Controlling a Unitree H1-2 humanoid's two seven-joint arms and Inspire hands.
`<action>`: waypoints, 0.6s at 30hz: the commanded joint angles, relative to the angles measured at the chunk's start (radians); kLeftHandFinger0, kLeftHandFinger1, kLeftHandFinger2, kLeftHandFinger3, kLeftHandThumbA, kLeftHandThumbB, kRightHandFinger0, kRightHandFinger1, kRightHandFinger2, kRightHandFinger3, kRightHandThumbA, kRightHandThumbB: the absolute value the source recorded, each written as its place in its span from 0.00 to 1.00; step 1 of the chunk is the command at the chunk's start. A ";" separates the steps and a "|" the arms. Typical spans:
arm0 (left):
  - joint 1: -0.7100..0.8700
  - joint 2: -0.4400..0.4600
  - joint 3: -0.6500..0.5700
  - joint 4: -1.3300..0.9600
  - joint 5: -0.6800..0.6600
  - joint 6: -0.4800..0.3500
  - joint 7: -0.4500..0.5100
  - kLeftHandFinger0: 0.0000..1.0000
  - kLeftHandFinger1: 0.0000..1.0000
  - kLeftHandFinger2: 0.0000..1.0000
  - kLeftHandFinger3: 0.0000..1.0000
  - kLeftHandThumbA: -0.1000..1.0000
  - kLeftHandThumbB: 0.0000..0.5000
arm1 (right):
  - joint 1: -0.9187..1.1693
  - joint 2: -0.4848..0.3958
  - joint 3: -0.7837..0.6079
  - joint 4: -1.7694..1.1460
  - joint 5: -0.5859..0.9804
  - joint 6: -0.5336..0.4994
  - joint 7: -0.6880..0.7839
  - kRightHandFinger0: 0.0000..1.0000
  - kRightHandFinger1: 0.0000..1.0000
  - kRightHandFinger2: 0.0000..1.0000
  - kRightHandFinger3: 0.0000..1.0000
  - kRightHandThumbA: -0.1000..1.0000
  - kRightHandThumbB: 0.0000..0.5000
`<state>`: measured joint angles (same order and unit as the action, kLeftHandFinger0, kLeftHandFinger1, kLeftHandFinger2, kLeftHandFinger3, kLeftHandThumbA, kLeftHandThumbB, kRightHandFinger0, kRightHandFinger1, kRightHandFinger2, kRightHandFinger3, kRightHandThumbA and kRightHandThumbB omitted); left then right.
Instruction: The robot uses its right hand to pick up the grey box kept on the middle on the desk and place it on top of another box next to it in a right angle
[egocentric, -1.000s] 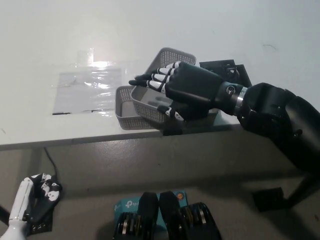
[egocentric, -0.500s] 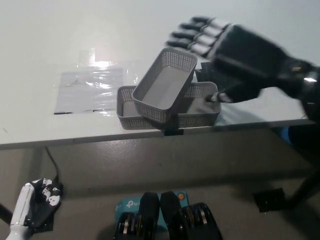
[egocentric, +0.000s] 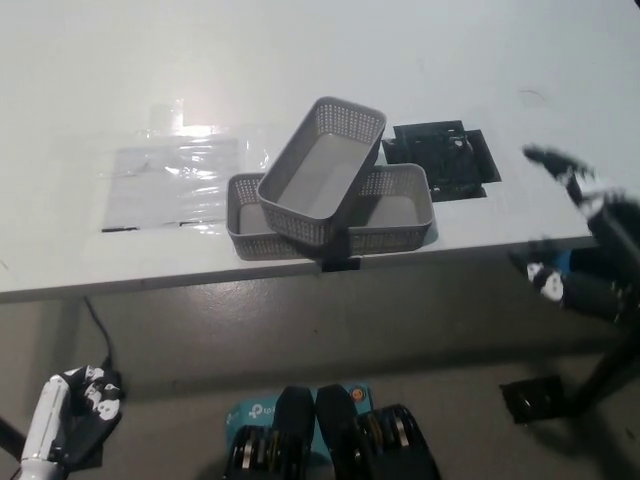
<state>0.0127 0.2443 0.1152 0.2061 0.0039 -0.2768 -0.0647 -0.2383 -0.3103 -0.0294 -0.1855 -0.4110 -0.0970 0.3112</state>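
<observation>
A grey mesh box (egocentric: 322, 171) lies crosswise on top of a second grey mesh box (egocentric: 390, 212) near the desk's front edge. The upper box runs diagonally from lower left to upper right and nothing holds it. My black right hand (egocentric: 580, 240) is blurred at the right edge, well clear of both boxes, fingers spread and holding nothing. My white left hand (egocentric: 70, 412) hangs at the lower left, below the desk; its fingers are curled shut.
A black square plate (egocentric: 442, 162) is set in the white desk (egocentric: 120, 90) just right of the boxes. A sheet of clear plastic (egocentric: 175, 180) is taped down to their left. A blue carton (egocentric: 250, 412) lies on the floor.
My right hand has let go of the upper box and pulled away to the right, dropping toward the desk's edge. The upper box stays crosswise on the lower one.
</observation>
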 joint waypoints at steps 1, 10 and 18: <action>0.003 0.017 0.019 -0.028 -0.014 -0.036 0.007 0.00 0.00 0.00 0.14 1.00 0.88 | 0.036 0.097 -0.067 0.117 0.084 -0.112 -0.205 0.78 0.93 0.95 1.00 0.42 0.26; 0.008 0.010 0.024 -0.029 -0.026 -0.025 0.006 0.00 0.00 0.00 0.18 1.00 0.95 | 0.098 0.277 -0.206 0.465 0.211 -0.200 -0.326 0.50 0.56 0.73 1.00 0.26 0.08; -0.002 -0.010 0.053 -0.026 -0.067 0.001 0.007 0.00 0.00 0.00 0.17 1.00 0.95 | 0.098 0.249 -0.186 0.432 0.215 -0.079 -0.260 0.20 0.28 0.44 0.82 0.18 0.12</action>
<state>0.0152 0.2341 0.1533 0.2052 -0.0237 -0.2740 -0.0647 -0.1208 -0.0420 -0.2205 0.2783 -0.2324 -0.1872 0.0892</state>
